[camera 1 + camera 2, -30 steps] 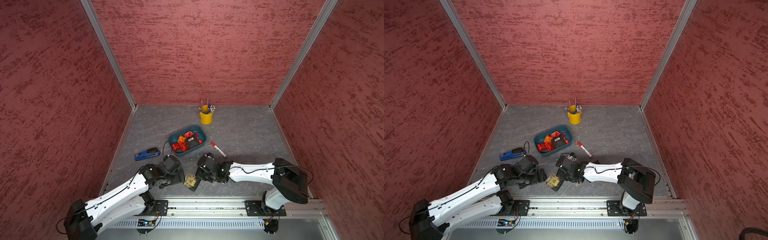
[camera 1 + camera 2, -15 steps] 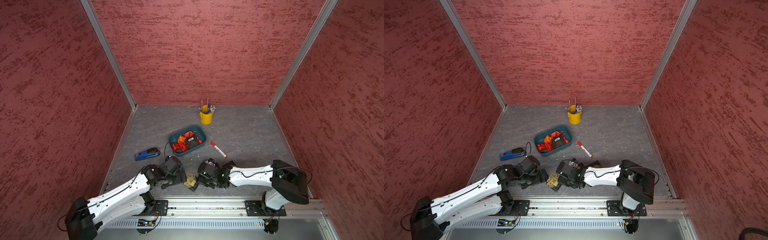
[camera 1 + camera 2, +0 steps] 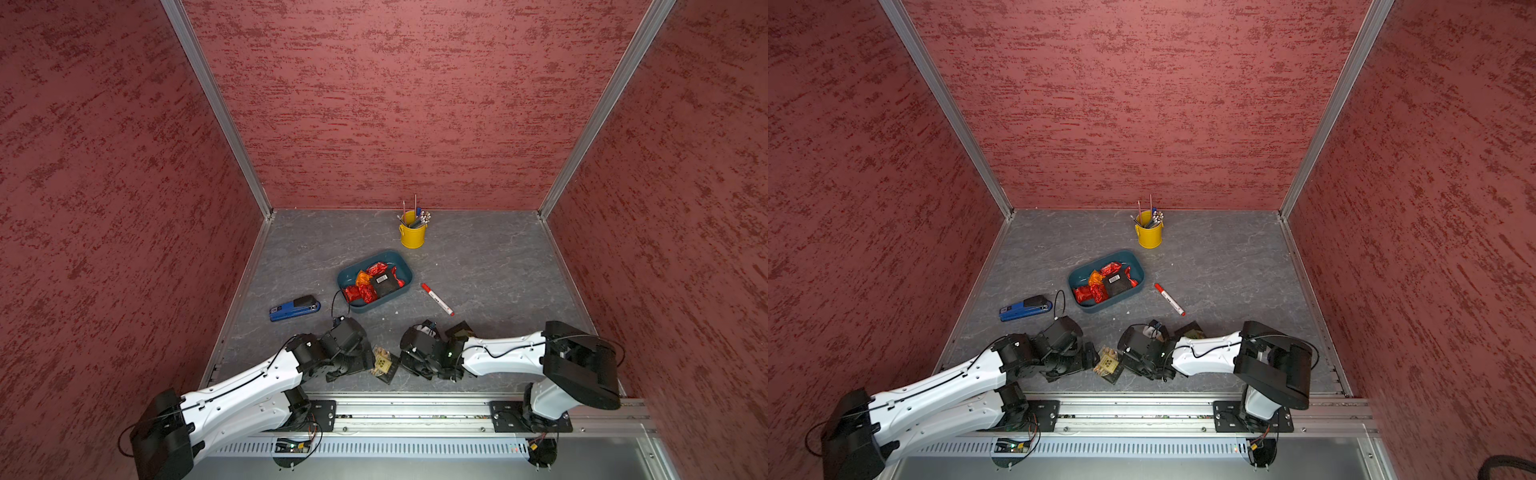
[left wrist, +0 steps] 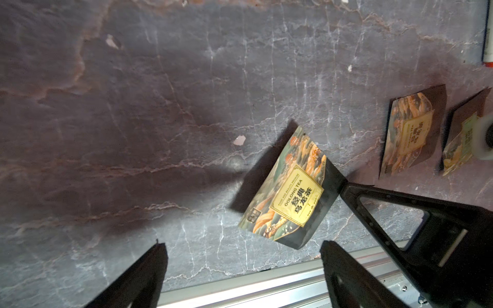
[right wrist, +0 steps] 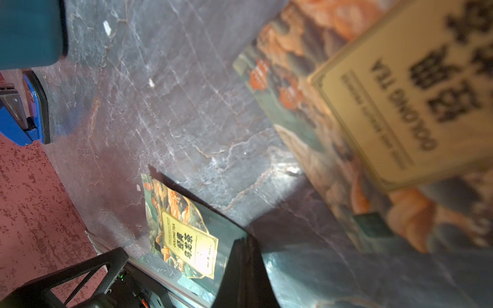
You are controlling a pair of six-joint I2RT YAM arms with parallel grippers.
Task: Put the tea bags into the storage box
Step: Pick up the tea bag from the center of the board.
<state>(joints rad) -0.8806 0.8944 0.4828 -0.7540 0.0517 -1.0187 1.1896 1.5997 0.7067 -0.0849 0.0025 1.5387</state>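
Currently: right gripper (image 4: 344,189) is clamped on the black margin of one oolong sachet (image 4: 288,192), which hangs tilted off the table (image 4: 133,106) near the front rail (image 4: 240,288), between the two arms. Left gripper (image 4: 241,244) is spread wide just short of it, holding nothing. Two more sachets (image 4: 410,133) lie flat beside the right arm. Storage box (image 3: 376,305) sits well apart and already holds red foil packets (image 3: 359,293). Handling estimate: the sachet is light, thin and flexible, with glossy film that is likely slippery, so it may droop or swing from a one-edge pinch. Best hold looks like the free sealed edge opposite the present pinch, closing flat across the seam, not on the puffed centre. The flat ones will probably need an edge pried up first.
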